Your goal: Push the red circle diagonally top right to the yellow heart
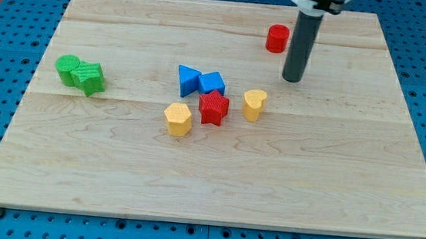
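The red circle (277, 38) stands near the view's top, right of centre. The yellow heart (254, 104) lies below it, near the board's middle. My tip (291, 79) rests on the board just below and right of the red circle, a small gap apart, and above and right of the yellow heart.
A red star (213, 108), a blue triangle (188, 80) and a blue cube (212, 82) cluster left of the heart. A yellow hexagon (177, 119) lies below left of them. Two green blocks (80, 74) touch at the view's left. The wooden board (214, 189) has blue matting around it.
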Controlling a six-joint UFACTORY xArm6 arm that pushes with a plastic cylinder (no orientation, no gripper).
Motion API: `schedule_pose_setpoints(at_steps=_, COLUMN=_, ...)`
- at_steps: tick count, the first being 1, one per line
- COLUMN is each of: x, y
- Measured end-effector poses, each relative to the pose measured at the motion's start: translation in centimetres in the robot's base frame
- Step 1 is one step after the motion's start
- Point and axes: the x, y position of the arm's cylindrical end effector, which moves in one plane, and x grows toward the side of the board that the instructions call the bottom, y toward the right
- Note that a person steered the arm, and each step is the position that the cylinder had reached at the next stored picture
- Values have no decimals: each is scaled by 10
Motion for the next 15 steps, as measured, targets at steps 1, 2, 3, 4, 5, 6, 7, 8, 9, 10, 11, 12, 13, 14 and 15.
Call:
schedule_pose_setpoints(at_steps=1, x=0, y=24)
schedule_pose_setpoints(at_steps=2, x=0, y=42)
schedule_pose_setpoints(at_steps=3, x=0, y=52)
schedule_pose_setpoints(at_steps=4, x=0, y=62)
schedule_pose_setpoints(at_steps=5, x=0, y=59)
schedule_pose_setpoints(at_steps=6, x=0, y=-6)
schedule_pose_setpoints(at_steps=7, x=0, y=20)
schedule_pose_setpoints(at_steps=8, x=0, y=65)
schedule_pose_setpoints(at_steps=9, x=-9, y=76)
schedule_pose_setpoints(at_steps=10, x=-26, y=-5)
schedule_pose_setpoints(at_steps=11, x=-82, y=-110)
schedule_pose_setpoints(at_steps=12, x=-135, y=-94)
schedule_pose_setpoints(at_steps=13, x=-126, y=-38)
schedule_pose_setpoints(at_steps=14, x=-90, y=-46)
schedule_pose_setpoints(at_steps=15, x=-75, y=-54)
